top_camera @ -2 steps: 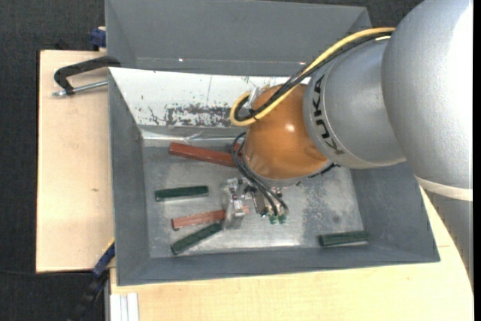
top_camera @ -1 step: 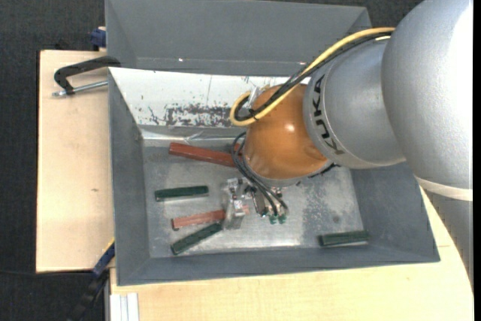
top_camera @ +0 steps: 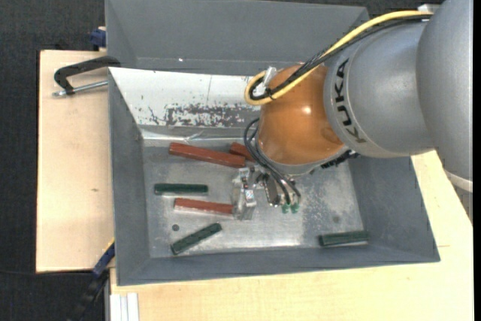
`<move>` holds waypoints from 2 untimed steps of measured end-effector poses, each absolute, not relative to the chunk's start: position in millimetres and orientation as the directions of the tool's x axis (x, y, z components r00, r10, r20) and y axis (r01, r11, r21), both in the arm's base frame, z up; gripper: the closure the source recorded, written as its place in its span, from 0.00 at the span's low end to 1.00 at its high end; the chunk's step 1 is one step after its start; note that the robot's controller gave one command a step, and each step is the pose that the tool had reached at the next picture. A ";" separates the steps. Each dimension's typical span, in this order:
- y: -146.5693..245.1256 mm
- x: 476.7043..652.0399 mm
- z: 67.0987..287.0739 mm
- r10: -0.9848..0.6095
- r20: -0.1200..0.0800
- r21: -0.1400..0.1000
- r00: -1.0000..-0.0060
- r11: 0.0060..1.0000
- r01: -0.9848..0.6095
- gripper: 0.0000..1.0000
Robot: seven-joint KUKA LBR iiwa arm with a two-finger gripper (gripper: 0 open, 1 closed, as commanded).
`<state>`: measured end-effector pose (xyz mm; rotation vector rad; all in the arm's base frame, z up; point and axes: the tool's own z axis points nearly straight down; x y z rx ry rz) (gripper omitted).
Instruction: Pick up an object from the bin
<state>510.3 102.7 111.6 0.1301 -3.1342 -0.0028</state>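
Observation:
My gripper (top_camera: 246, 201) hangs low in the middle of the bin, its metal fingers pointing down just over the floor. Right under it lies the right end of a short red-brown bar (top_camera: 201, 205). A longer red-brown bar (top_camera: 207, 155) rests farther back, left of the arm's orange cover. To the left is a dark green bar (top_camera: 180, 189), and another dark green bar (top_camera: 195, 237) lies slanted near the front wall. Nothing is visible between the fingers.
One more dark green bar (top_camera: 343, 239) lies at the front right corner of the bin. The arm with its orange cover and yellow cable hides the bin's right rear part.

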 end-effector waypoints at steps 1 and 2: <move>89.2 529.2 74.9 -0.191 -0.003 0.001 -0.982 0.982 -0.191 0.00; 88.1 529.9 71.7 -0.192 -0.002 0.002 -0.981 0.981 -0.192 1.00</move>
